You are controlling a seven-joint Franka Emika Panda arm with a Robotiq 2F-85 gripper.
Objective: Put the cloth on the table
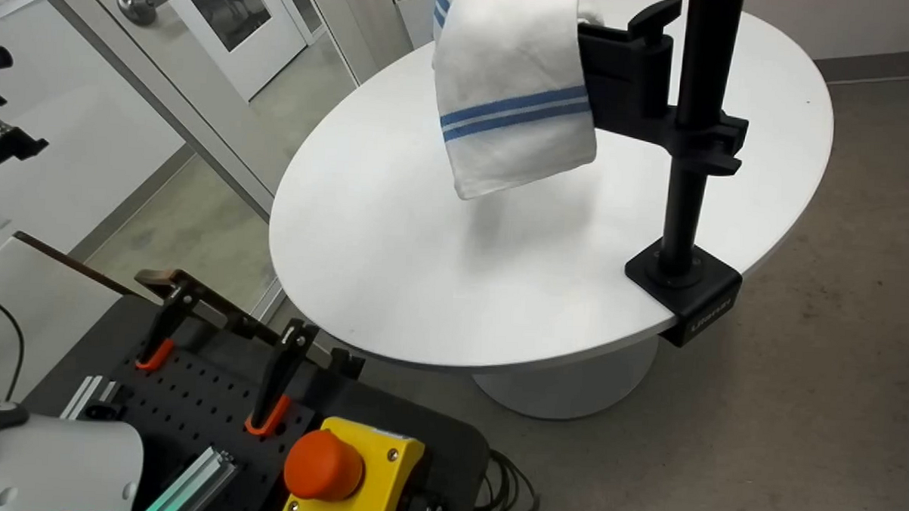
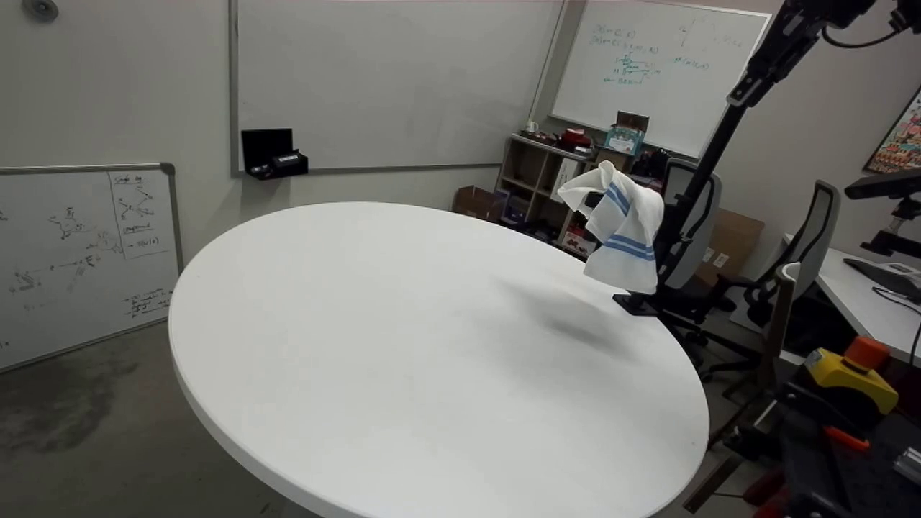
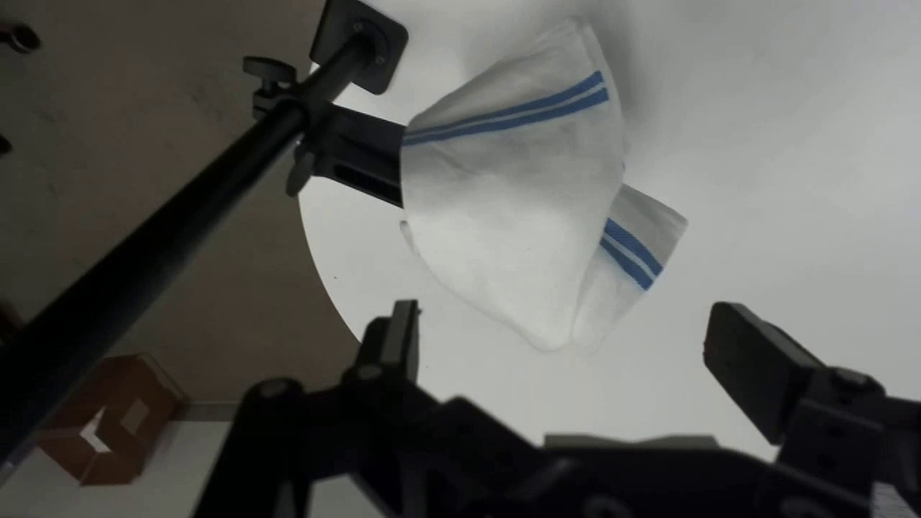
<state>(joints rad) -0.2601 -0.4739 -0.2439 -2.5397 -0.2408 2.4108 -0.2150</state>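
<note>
Because the tall black metal pole (image 3: pixel 176 226) is clamped at the edge of the smooth, round white table (image 3: pixel 352 252), its short black slotted bracket (image 3: pixel 363 147) reaches inward and bears the soft, blue-striped white cloth (image 3: pixel 511 194), draped there above the table, not yet on it. My black two-fingered gripper (image 3: pixel 565 324) has its fingers (image 3: pixel 752 356) spread wide, pinching nothing, which I judge suits straddling a fold to lift it off.

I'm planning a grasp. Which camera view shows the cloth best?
The wrist view: the cloth is large, uncropped and clear of the open gripper. In an exterior view the cloth is cropped at top; in an exterior view the cloth is uncropped but smaller.
</note>
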